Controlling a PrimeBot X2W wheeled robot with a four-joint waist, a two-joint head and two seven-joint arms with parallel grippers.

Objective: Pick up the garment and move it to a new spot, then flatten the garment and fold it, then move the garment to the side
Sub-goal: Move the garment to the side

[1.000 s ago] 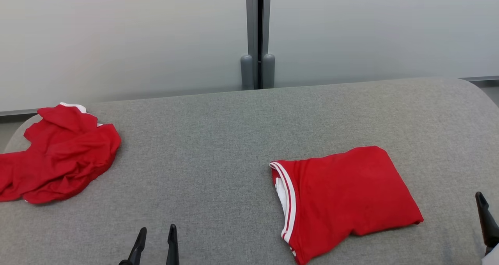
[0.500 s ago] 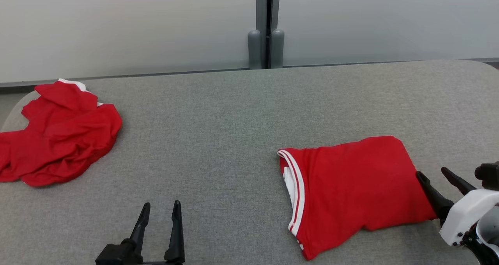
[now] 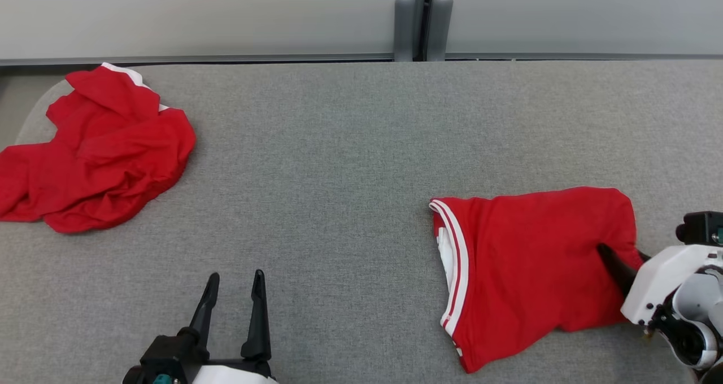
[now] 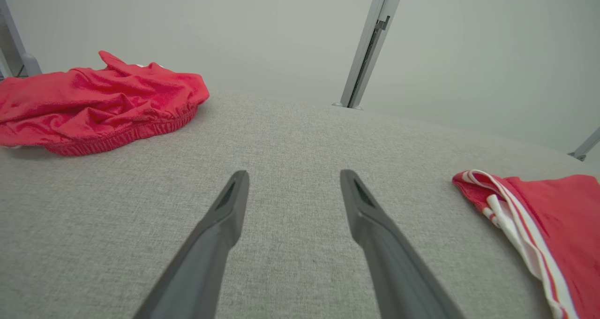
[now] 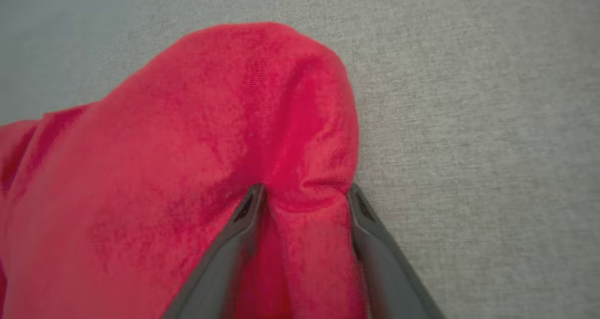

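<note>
The garment (image 3: 525, 260) is a folded red shirt with a white-striped collar, lying on the right half of the grey table (image 3: 339, 147). My right gripper (image 3: 621, 254) has come in from the right onto its right edge. In the right wrist view the two fingers of the right gripper (image 5: 303, 192) stand wide apart, with a raised bunch of the garment (image 5: 187, 145) between them. My left gripper (image 3: 236, 276) hovers open and empty at the lower left. The left wrist view shows the left gripper (image 4: 294, 174) over bare cloth, with the garment's collar (image 4: 515, 216) to its right.
A second red garment (image 3: 101, 152) lies crumpled at the table's far left corner, seen in the left wrist view as a low red heap (image 4: 93, 98). Two grey posts (image 3: 418, 22) and a pale wall stand behind the table's far edge.
The head camera has tilted down. My right gripper has moved in from the right border onto the garment's right edge, and cloth has bunched between its fingers. The left gripper stays open.
</note>
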